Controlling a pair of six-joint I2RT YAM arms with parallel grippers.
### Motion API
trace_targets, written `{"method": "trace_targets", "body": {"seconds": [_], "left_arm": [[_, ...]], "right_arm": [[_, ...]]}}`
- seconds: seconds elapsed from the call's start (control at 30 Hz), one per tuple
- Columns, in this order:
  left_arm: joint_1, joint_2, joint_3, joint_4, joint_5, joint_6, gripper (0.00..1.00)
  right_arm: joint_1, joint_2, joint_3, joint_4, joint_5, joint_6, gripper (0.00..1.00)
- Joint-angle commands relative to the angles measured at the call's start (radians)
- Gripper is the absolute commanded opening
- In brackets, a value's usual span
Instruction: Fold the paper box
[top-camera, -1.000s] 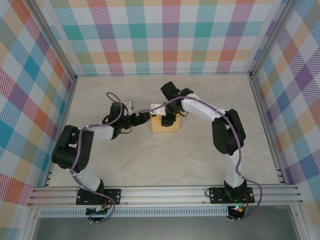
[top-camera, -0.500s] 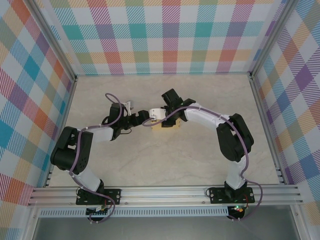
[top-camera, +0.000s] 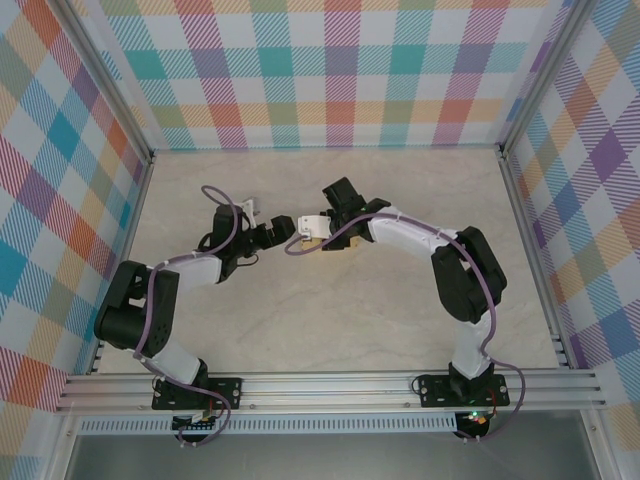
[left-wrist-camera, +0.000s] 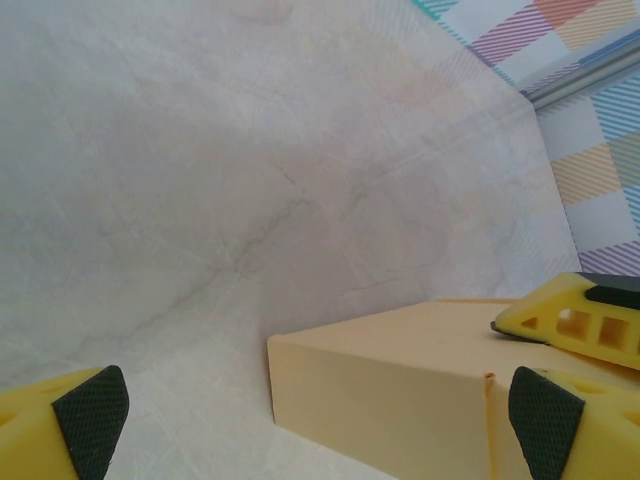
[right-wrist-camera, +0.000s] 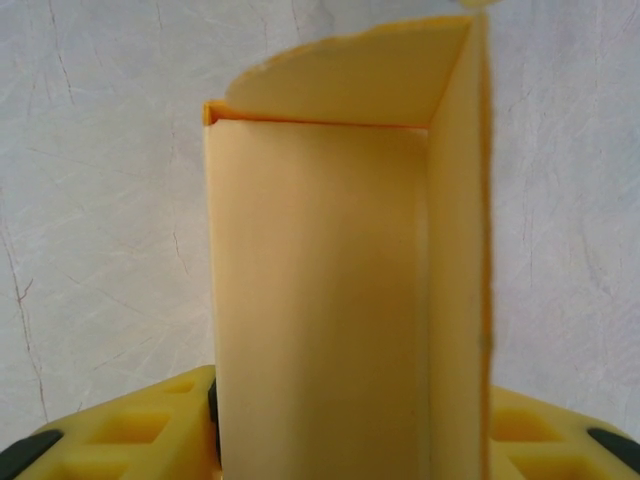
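Note:
The paper box (right-wrist-camera: 330, 260) is yellow-orange card, folded up with one end open and a curved flap at its far end. My right gripper (right-wrist-camera: 350, 445) is shut on it, a finger against each long side. In the top view the box (top-camera: 340, 244) lies mid-table, mostly hidden under the right gripper (top-camera: 320, 236). My left gripper (top-camera: 286, 232) stands wide open just left of it. In the left wrist view the box's near corner (left-wrist-camera: 390, 390) lies ahead between the left gripper's (left-wrist-camera: 318, 425) pads, untouched, and a right finger (left-wrist-camera: 570, 322) rests against the box's long side.
The pale marbled tabletop (top-camera: 330, 320) is bare around the arms. Plaid walls (top-camera: 330, 70) close in the back and both sides. An aluminium rail (top-camera: 330, 385) runs along the near edge by the arm bases.
The right gripper stayed over the box and closed on its sides. The left gripper opened fully and drew back a little to the left.

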Motion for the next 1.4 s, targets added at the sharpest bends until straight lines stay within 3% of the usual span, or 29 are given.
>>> {"method": "trace_targets", "body": {"seconds": [0.0, 0.07, 0.13, 0.3, 0.43, 0.7, 1.03, 1.37], "left_arm": [[0.011, -0.034, -0.079, 0.26, 0.023, 0.222, 1.0], [0.011, -0.034, -0.148, 0.449, 0.053, 0.403, 1.0], [0.013, -0.038, -0.155, 0.449, 0.127, 0.58, 1.0], [0.016, 0.028, -0.103, 0.437, 0.368, 0.728, 1.0], [-0.06, 0.056, -0.091, 0.407, 0.356, 0.912, 0.96], [-0.169, 0.133, -0.06, 0.431, 0.298, 0.995, 0.87], [-0.206, 0.192, -0.073, 0.487, 0.264, 0.999, 0.75], [-0.216, 0.187, -0.08, 0.504, 0.307, 0.976, 0.64]], "right_arm": [[-0.027, 0.072, 0.017, -0.136, -0.075, -0.016, 0.47], [-0.039, 0.08, 0.044, -0.187, -0.112, -0.017, 0.46], [-0.047, 0.081, 0.062, -0.227, -0.152, -0.01, 0.46], [-0.063, 0.087, 0.089, -0.305, -0.214, 0.0, 0.45], [-0.074, 0.067, 0.069, -0.316, -0.241, 0.002, 0.45], [-0.076, 0.038, 0.05, -0.36, -0.277, 0.001, 0.44], [-0.076, 0.025, 0.021, -0.372, -0.29, 0.003, 0.43], [-0.074, 0.011, -0.004, -0.39, -0.305, 0.012, 0.43]]}}
